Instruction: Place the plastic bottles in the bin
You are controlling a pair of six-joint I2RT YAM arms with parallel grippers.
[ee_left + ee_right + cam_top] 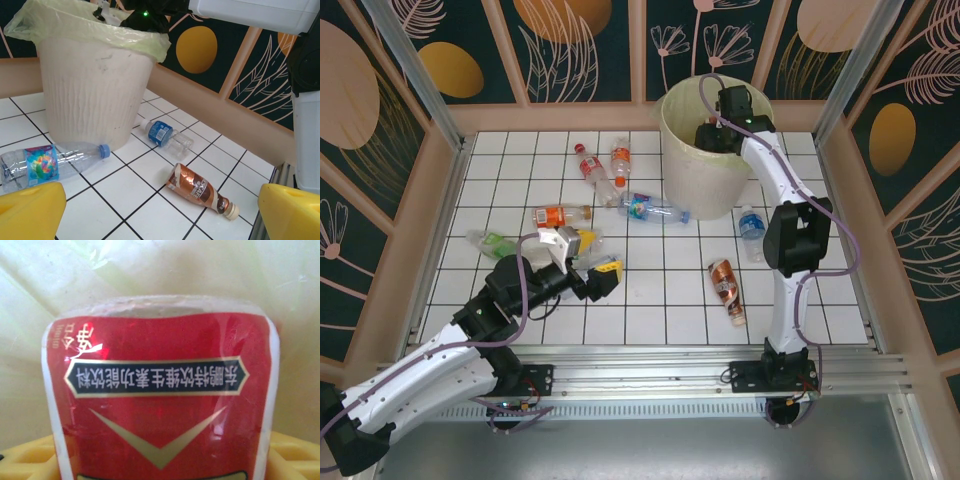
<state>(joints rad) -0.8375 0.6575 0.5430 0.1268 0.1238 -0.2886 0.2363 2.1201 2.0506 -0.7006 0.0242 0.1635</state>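
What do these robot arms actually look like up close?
The left arm and right arm are white tubes with black joints. A purple-grey cable trails along each. The left gripper has bright yellow fingers; a green light glows by the right gripper.

The red bottle (160, 400) runs off the bottom edge of the right wrist view, covering most of both yellow pads (25, 460). From above, the right end effector (712, 135) has its fingertips lost inside the bin (695, 175). A clear bottle (45, 165) is cropped at the left wrist view's left edge.
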